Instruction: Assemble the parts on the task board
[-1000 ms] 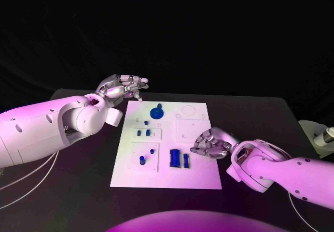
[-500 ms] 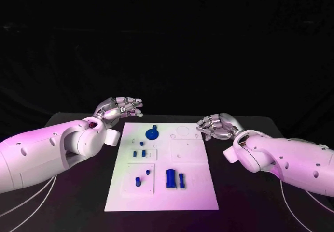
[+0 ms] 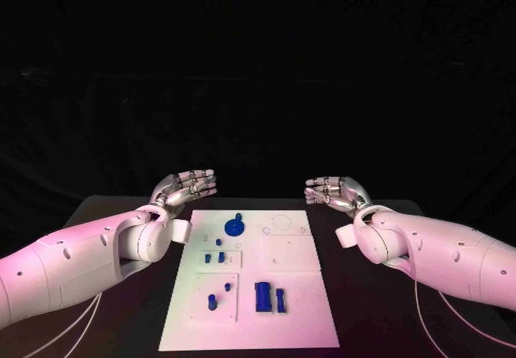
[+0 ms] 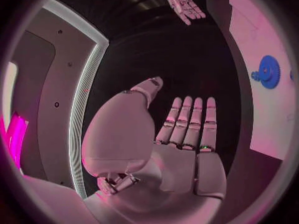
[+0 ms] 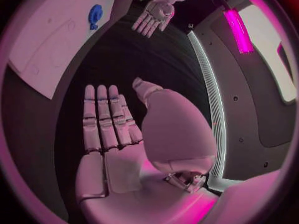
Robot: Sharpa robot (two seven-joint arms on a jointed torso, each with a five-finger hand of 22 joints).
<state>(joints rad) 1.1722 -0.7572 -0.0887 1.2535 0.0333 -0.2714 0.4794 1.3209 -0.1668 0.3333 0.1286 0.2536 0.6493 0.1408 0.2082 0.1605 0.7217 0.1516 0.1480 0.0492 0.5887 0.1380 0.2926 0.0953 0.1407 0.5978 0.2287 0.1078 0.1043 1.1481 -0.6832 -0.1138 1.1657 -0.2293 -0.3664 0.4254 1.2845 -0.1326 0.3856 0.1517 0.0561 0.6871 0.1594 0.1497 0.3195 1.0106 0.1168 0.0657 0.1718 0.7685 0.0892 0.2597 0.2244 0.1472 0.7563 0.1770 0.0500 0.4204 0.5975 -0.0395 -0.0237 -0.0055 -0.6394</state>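
Two hands are up and clear of the work as I log this. Going near to far over the bench [image 3: 118, 328]: the white task board [image 3: 296, 298] lies flat between my arms. On its near half I see a broad blue block [image 3: 262, 296] with a slim blue bar [image 3: 280, 300] just beside it, and in the panel alongside a short blue peg [image 3: 212, 301] and a smaller blue piece [image 3: 229, 286]. Mid-board, two small blue pegs [image 3: 214, 257] sit side by side in their own panel, with a tiny blue piece [image 3: 218, 242] just beyond. At the far end is the blue gear [image 3: 236, 223], and next to it an outlined circle [image 3: 282, 221] with nothing blue in it.

Beyond the board's far corners, the left hand [image 3: 186, 187] and right hand [image 3: 335, 192] are raised, fingers stretched out flat and side by side, holding nothing; both wrist views confirm bare palms.

Progress, my judgement only: several pieces are on the board, while the circle and the plain panel beside it have no piece. This would suit either a board partway filled or one finished with spare outlines.

I cannot tell which pieces are seated in sockets and which merely lie loose. The board's near edge is plain to see.
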